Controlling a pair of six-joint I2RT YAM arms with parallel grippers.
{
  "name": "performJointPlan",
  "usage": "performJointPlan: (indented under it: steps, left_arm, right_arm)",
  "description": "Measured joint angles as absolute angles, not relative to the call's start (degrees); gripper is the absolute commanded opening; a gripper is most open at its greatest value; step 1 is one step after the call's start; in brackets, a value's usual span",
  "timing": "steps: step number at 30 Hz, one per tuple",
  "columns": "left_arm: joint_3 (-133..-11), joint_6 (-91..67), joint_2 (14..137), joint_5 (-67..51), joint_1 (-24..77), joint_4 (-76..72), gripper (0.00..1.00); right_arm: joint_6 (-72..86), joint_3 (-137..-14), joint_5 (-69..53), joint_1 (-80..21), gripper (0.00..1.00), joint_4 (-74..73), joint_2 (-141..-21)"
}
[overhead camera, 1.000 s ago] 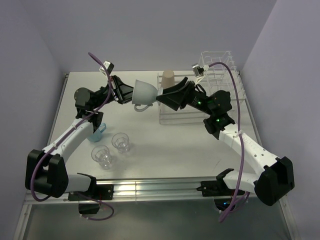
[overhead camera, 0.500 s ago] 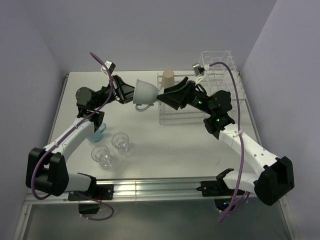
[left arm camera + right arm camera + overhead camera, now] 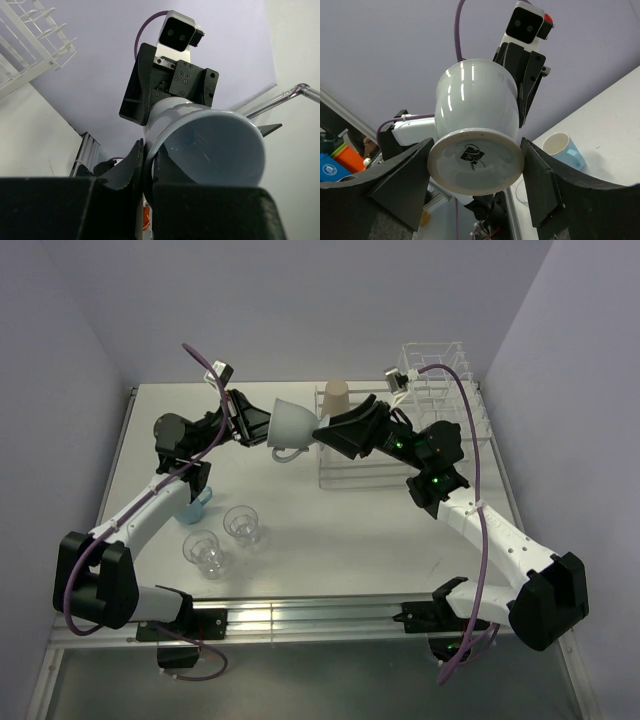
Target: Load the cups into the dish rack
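Note:
The white handled mug [image 3: 290, 423] is held on its side in the air left of the dish rack [image 3: 352, 478], handle down. My left gripper [image 3: 262, 425] is shut on its rim; in the left wrist view [image 3: 148, 150] one finger is inside and one outside the mug [image 3: 215, 150]. My right gripper [image 3: 325, 427] is closed, its jaws on either side of the mug's foot [image 3: 475, 165]. The tan paper cup [image 3: 337, 398] stands in the rack. Two clear tumblers [image 3: 242, 524] [image 3: 204, 552] and the small light blue cup [image 3: 195, 502] stand on the table.
The rack's tall plate dividers [image 3: 435, 375] rise at the far right, also seen in the left wrist view [image 3: 30, 40]. Purple walls close in on three sides. The small blue cup [image 3: 563, 150] shows on the table below in the right wrist view.
My right gripper has closed on the mug's foot. My left gripper has kept hold of the mug, shifting slightly.

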State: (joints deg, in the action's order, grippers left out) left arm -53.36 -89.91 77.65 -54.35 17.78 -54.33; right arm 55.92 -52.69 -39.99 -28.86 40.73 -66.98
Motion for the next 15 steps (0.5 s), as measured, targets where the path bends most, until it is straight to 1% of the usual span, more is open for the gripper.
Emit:
performJointPlan:
  steps: [1,3,4,6,7,9,11,12,14,15]
  left_arm:
    - [-53.36,-89.97,77.73,-54.33,17.78,-54.59,0.0]
    - [-53.36,-90.21,77.95,-54.35,17.78,-54.98,0.0]
    - [-53.36,-90.28,78.04,-54.35,17.78,-55.09,0.0]
    - [-53.36,-90.3,78.17,-54.35,17.78,-55.24,0.0]
    - [-53.36,-90.3,78.22,-54.37,17.78,-55.2,0.02]
    - [-53.36,-90.19,78.22,-54.37,17.78,-55.02,0.08]
    - [-53.36,-90.0,78.22,-54.41,17.78,-54.92,0.11]
    - [-53.36,-89.69,78.22,-54.41,17.78,-54.74,0.16]
    - [-53.36,-89.17,78.24,-54.41,17.8,-54.48,0.19]
    - [-53.36,-88.86,78.24,-54.41,17.87,-54.17,0.23]
  right_arm:
    - [55.9,-52.69,-39.97,-28.86,0.46,40.73,-66.98]
    - [55.88,-52.69,-39.9,-28.86,0.36,40.73,-66.98]
    - [55.88,-52.69,-39.88,-28.86,0.25,40.73,-66.98]
    - [55.86,-52.66,-39.77,-28.86,0.09,40.66,-66.98]
    - [55.83,-52.66,-39.72,-28.86,0.0,40.6,-66.98]
    - [55.79,-52.66,-39.66,-28.86,0.0,40.38,-66.98]
    - [55.66,-52.66,-39.64,-28.86,0.0,40.14,-66.92]
    - [55.66,-52.66,-39.55,-28.86,0.0,39.79,-66.85]
    - [55.44,-52.66,-39.38,-28.88,0.0,39.16,-66.54]
    - [55.33,-52.66,-39.2,-28.95,0.0,38.61,-66.35]
